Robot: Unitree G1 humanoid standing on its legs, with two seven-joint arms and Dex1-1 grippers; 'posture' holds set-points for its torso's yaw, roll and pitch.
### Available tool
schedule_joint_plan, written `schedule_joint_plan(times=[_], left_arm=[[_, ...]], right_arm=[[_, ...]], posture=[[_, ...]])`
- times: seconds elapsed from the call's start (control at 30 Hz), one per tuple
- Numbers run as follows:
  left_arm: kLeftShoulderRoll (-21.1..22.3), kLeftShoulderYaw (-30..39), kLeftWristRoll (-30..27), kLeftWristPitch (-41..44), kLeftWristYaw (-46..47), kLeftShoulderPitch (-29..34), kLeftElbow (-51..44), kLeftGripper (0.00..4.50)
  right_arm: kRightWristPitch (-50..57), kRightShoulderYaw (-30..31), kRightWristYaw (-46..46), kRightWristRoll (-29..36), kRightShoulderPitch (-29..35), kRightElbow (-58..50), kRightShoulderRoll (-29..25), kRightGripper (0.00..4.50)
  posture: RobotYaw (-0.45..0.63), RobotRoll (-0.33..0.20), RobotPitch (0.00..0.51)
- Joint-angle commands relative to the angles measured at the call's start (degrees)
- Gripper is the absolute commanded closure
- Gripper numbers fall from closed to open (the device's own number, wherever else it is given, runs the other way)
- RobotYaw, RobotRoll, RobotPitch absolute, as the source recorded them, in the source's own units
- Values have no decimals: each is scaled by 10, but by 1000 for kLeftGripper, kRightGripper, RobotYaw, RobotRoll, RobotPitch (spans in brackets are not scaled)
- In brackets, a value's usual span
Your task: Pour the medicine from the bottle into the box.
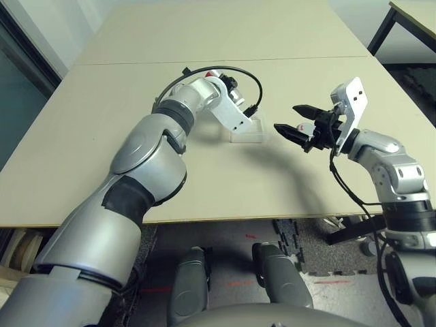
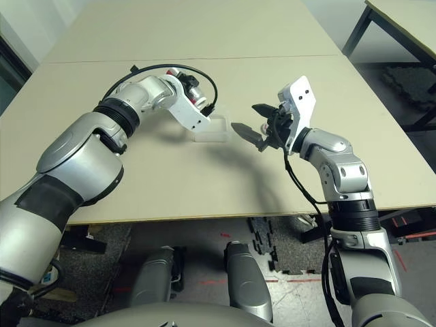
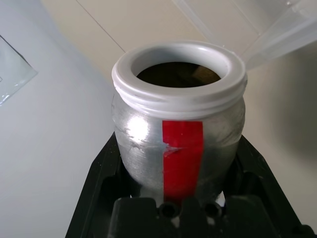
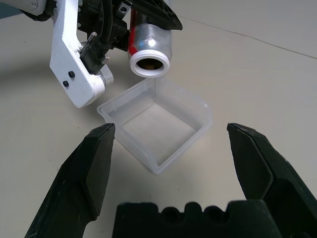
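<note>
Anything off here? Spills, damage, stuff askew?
Nothing stands out. The left gripper holds the uncapped bottle tipped over the box, which sits flat and looks empty. No spill on the table. The right gripper is open beside the box.

A pale beige bench [image 1: 102, 136] runs across the head views, with a thin straight seam [image 1: 122, 63] crossing its top from side to side. A second bench [image 1: 417, 15] of the same pale colour, on a black metal leg [image 1: 383, 30], stands at the far right corner, well apart. The floor [image 1: 320, 266] below the near edge is dark grey and speckled, with short red tape marks [image 1: 332, 281] and dark interlocking foam mat pieces [image 1: 300, 238] lying on it.
</note>
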Motion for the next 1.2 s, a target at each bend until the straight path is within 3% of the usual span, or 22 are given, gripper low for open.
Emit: schedule_joint_plan(times=[0.03,0.13,0.33,0.7,0.93,1.2], left_arm=[[2,-14,16,0,9,-6,4,1933],[-1,26,-23,-2,-8,-1,4,1933],[-17,200,-193,14,-89,17,-3,1933],[-2,453,-432,76,-172,63,-31,1933],[11,526,-511,92,-192,110,-59,1933],[3,596,-615,95,-223,213,-142,1933]], right_arm=[[3,0,3,4,-5,-1,-2,0],[2,1,3,3,-5,-1,-1,0],[2,-1,5,3,-4,0,-4,0],[-4,5,13,-1,-22,20,-3,0],[-10,14,25,-6,-33,36,3,0],[-17,15,33,-9,-46,52,5,0]], posture=[[-160,0,111],[-160,0,111],[-155,0,112],[-122,0,117],[-99,0,111],[-96,0,110]])
